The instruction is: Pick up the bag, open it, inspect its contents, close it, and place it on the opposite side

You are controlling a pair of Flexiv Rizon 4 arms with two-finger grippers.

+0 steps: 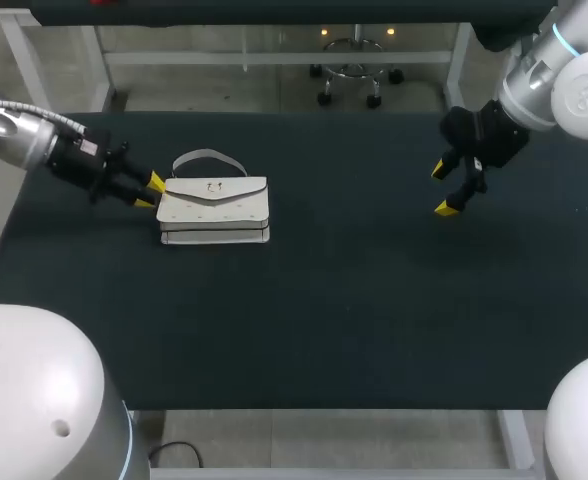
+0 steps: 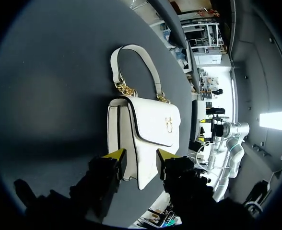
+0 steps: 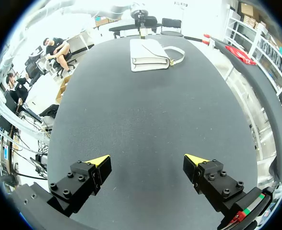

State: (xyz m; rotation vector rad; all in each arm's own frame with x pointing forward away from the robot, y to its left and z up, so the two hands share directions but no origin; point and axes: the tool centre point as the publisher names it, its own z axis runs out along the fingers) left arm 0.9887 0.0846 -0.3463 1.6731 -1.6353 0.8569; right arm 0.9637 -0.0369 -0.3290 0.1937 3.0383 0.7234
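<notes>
The left arm reaches in low from the desk's left edge. Its hand (image 1: 150, 191) (image 2: 141, 160) is open at the left end of the white leather handbag with a gold clasp (image 1: 214, 205) (image 2: 150, 124); whether the tips touch it I cannot tell. The bag lies flat near the far left corner of the dark desk (image 1: 324, 300). The right hand (image 1: 444, 189) (image 3: 148, 165) hangs spread wide near the far right corner, well apart from the bag.

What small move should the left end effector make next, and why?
Probably ease forward a little, then close. The left end effector is open and only just flanks the near end of the white bag, which lies closed on the table; a deeper hold seems safer. The right end effector hangs open, far across the table.
</notes>
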